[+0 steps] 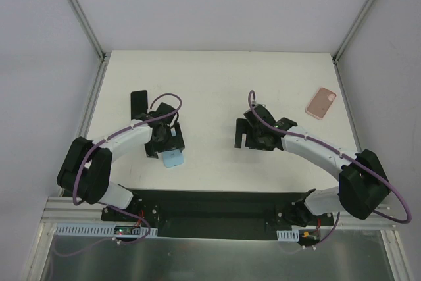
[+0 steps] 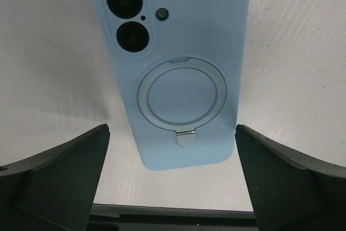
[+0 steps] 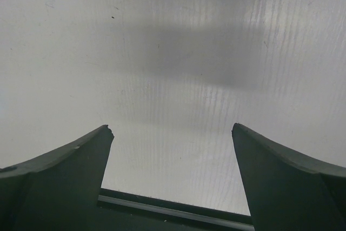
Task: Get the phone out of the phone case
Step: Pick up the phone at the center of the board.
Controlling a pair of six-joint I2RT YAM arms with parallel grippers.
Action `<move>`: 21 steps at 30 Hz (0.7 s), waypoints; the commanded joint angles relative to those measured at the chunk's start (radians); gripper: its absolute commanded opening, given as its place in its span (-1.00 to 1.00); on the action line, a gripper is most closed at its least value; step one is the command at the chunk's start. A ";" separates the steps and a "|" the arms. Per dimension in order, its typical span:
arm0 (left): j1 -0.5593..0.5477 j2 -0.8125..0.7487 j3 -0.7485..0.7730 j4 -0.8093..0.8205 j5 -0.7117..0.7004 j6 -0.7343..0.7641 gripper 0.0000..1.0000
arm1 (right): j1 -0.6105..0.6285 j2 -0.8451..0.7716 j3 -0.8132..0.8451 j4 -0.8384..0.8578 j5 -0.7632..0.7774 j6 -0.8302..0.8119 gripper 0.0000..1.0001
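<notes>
Progress looks slight: the blue case point(image 2: 184, 68) lies back-up on the table point(image 1: 217, 77) under my left pincer point(image 2: 171, 131), whose fingers stand spread wide either side of its near end, touching nothing; dark lenses fill the camera holes, so I judge the phone point(image 2: 132, 36) is not yet out; my right pincer point(image 3: 172, 129) is spread too, over bare table, holding nothing; seen from above, a black slab point(image 1: 138, 103) lies at eleven o'clock of the left pincer, a pink case point(image 1: 321, 102) at two o'clock of the right; gripping and prying remain.
</notes>
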State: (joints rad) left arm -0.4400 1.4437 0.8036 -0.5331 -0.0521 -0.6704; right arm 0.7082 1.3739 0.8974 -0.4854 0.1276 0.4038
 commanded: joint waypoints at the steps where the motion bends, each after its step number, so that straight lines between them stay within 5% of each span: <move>1: -0.048 0.013 0.003 0.041 -0.002 -0.058 0.98 | 0.016 0.008 0.020 -0.013 0.017 0.010 0.91; 13: -0.069 0.084 0.006 0.008 -0.103 -0.089 0.96 | 0.030 0.017 0.020 -0.025 0.012 0.009 0.91; 21: -0.069 0.118 0.061 -0.074 -0.198 -0.075 0.08 | 0.034 0.033 0.043 -0.028 -0.005 0.010 0.91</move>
State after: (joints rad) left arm -0.5098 1.5253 0.8318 -0.5320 -0.1436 -0.7486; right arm 0.7319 1.4036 0.8978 -0.4877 0.1238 0.4038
